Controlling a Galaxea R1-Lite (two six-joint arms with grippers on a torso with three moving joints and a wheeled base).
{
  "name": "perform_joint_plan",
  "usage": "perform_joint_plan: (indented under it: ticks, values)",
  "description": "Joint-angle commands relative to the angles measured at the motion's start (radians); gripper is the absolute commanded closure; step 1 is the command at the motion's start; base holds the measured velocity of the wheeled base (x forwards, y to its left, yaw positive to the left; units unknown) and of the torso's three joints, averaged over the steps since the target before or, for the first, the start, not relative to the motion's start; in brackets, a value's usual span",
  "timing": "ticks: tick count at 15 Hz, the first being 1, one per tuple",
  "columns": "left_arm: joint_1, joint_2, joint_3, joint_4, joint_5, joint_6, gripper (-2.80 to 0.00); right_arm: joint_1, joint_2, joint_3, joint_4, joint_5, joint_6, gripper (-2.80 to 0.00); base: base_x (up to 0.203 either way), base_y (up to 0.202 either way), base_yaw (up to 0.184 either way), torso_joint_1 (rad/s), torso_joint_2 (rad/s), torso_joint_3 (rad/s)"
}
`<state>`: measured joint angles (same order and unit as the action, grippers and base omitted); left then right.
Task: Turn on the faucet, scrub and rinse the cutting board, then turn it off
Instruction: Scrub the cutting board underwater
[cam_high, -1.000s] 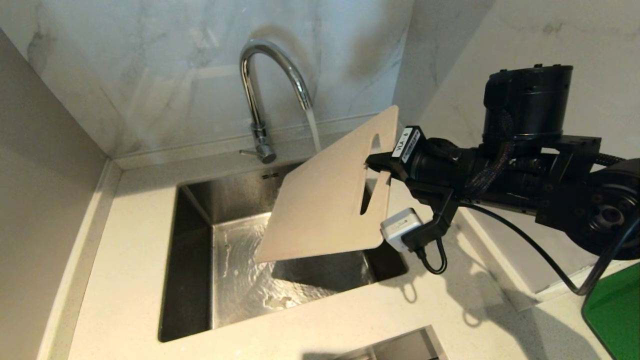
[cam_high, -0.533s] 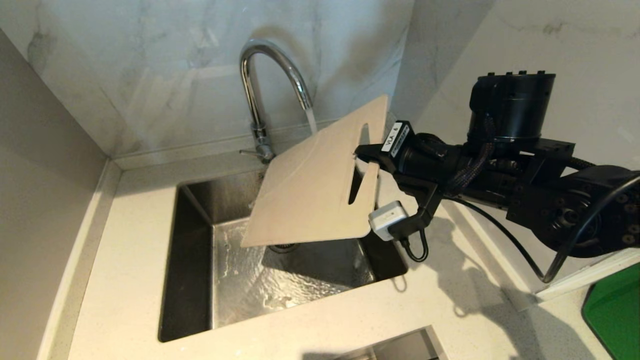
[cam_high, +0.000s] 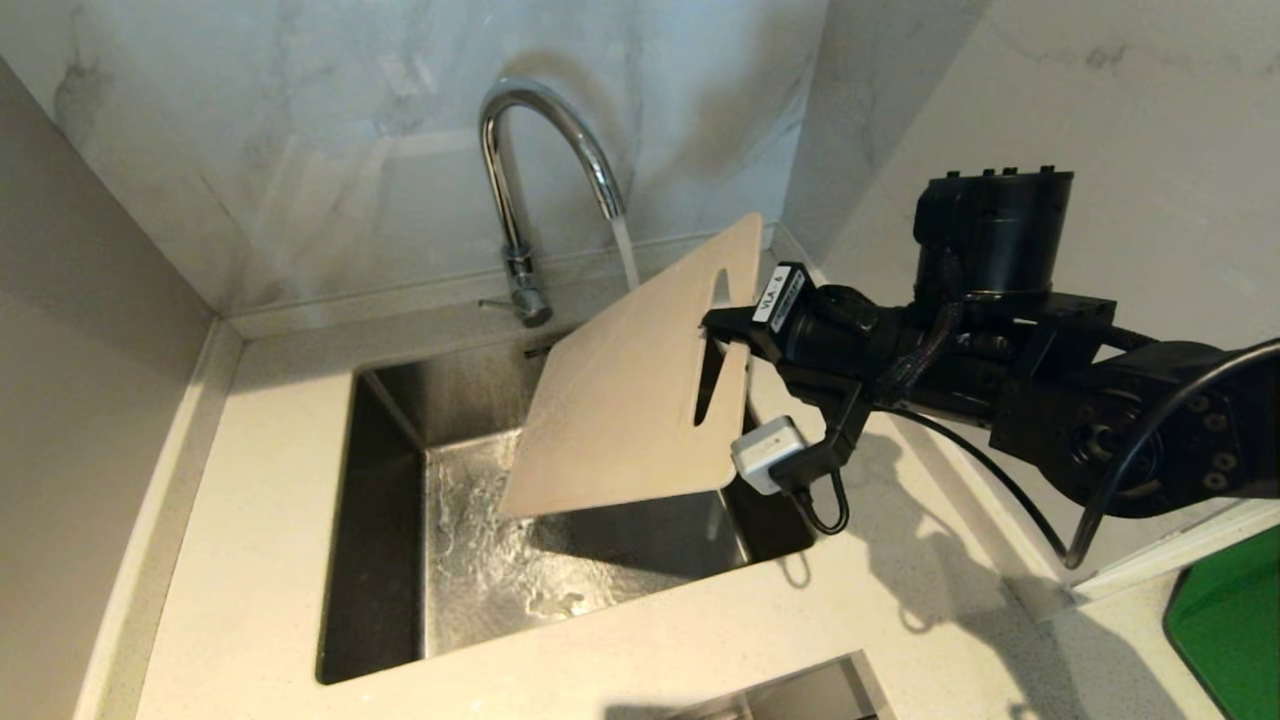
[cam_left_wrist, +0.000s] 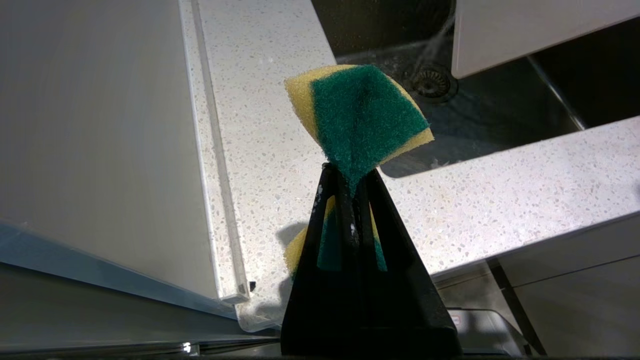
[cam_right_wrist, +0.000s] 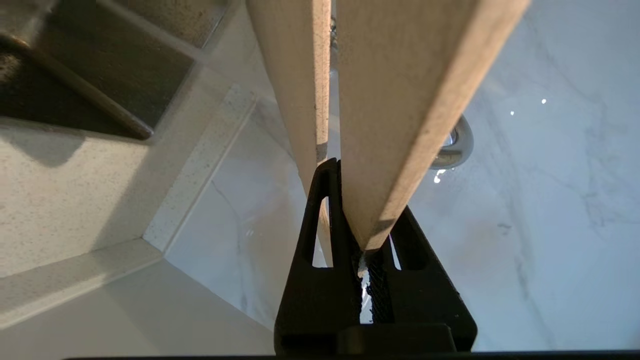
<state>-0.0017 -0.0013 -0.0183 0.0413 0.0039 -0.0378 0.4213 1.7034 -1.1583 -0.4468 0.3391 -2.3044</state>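
Note:
The chrome faucet (cam_high: 545, 150) arches over the sink, and water (cam_high: 625, 255) runs from its spout. My right gripper (cam_high: 722, 328) is shut on the cutting board (cam_high: 620, 400) at the strip beside its handle slot. The cream board hangs tilted over the sink's right half, and the stream drops behind its upper edge. In the right wrist view the board (cam_right_wrist: 395, 100) rises from between the fingers of the right gripper (cam_right_wrist: 362, 200), with the faucet (cam_right_wrist: 457, 145) behind it. My left gripper (cam_left_wrist: 350, 172) is shut on a green-and-yellow sponge (cam_left_wrist: 360, 112), low by the counter's front, outside the head view.
The steel sink (cam_high: 385, 520) has water swirling over its floor toward the drain (cam_left_wrist: 430, 82). A speckled counter (cam_high: 260, 480) surrounds it, with marble walls behind and to the right. A green object (cam_high: 1230, 630) lies at the right edge.
My right arm has carried the cutting board leftward, closer to the running stream, with the board's tilt shifting slightly. The water keeps running.

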Motion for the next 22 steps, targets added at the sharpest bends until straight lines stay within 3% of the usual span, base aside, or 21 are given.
perform_joint_plan:
  ticks: [1, 9, 13, 17, 22]
  values:
    - [0.000, 0.000, 0.000, 0.000, 0.001, -0.001, 0.00, 0.001, 0.002, 0.002, -0.003, 0.001, -0.013, 0.00, 0.000, 0.000, 0.000, 0.000, 0.00, 0.000]
    - [0.000, 0.000, 0.000, 0.000, 0.001, -0.001, 0.00, 0.001, 0.038, -0.010, 0.013, 0.068, -0.010, 0.00, 0.000, 0.000, 0.000, 0.000, 0.00, 0.000]
    - [0.000, 0.000, 0.000, 0.000, 0.001, -0.001, 0.00, -0.001, 0.050, -0.120, 0.166, 0.096, -0.025, 0.00, 0.000, 0.000, 0.000, 0.000, 0.00, 0.000]
    - [0.000, 0.000, 0.000, 0.000, 0.001, -0.001, 0.00, -0.001, 0.082, -0.269, 0.344, 0.117, -0.097, 0.00, 0.000, 0.000, 0.000, 0.000, 0.00, 0.000]
    - [0.000, 0.000, 0.000, 0.000, 0.001, -0.001, 0.00, -0.036, 0.119, -0.286, 0.352, 0.165, -0.104, 0.00, 0.000, 0.000, 0.000, 0.000, 0.00, 0.000]
